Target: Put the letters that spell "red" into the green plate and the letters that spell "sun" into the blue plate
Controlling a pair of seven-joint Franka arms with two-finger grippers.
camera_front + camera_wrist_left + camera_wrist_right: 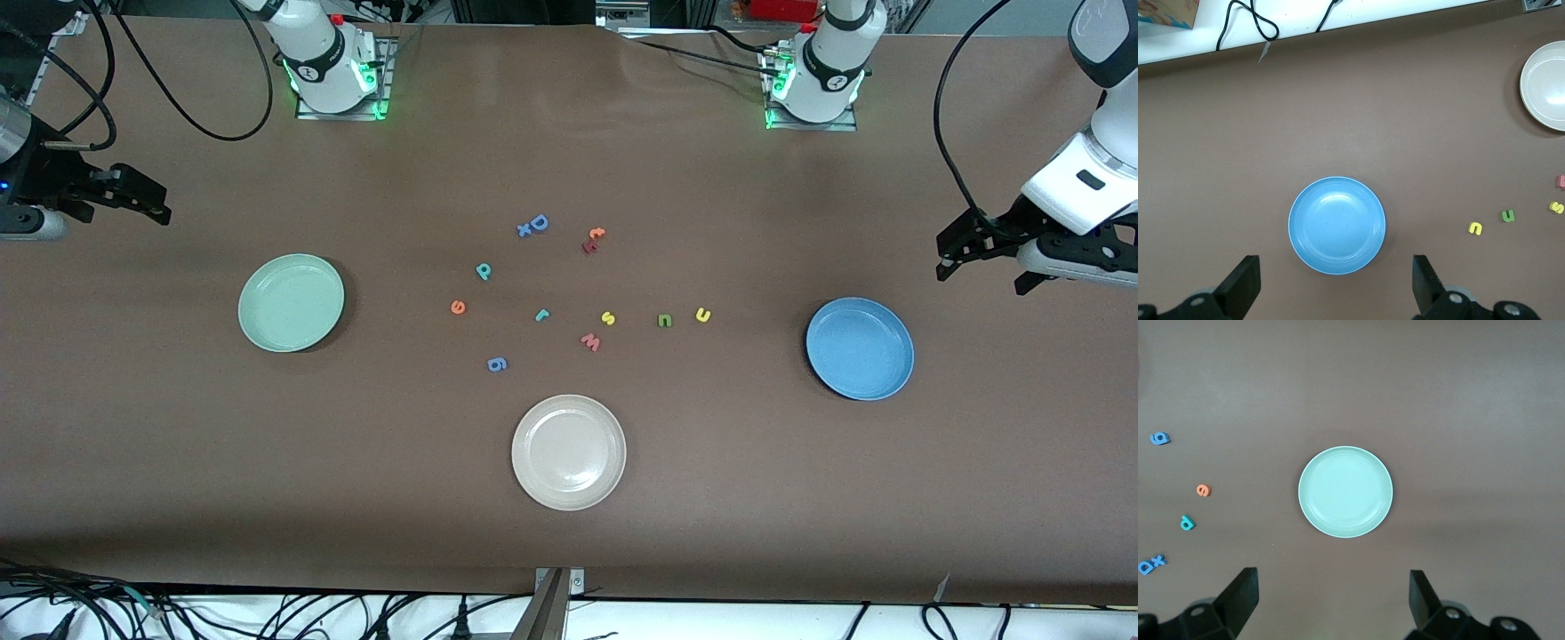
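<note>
Cream plate (569, 452) nearest, loose letters (608, 317) mid-table, left gripper (965, 252) and right gripper (133, 197) wide open, empty, well apart from them

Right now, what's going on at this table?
Nothing is being handled yet. The left gripper hangs open above the table near the blue plate; the right gripper hangs open near the green plate. Both plates hold nothing. The letters lie loose mid-table: teal d, orange e, teal r, yellow s, green n, yellow u.
</note>
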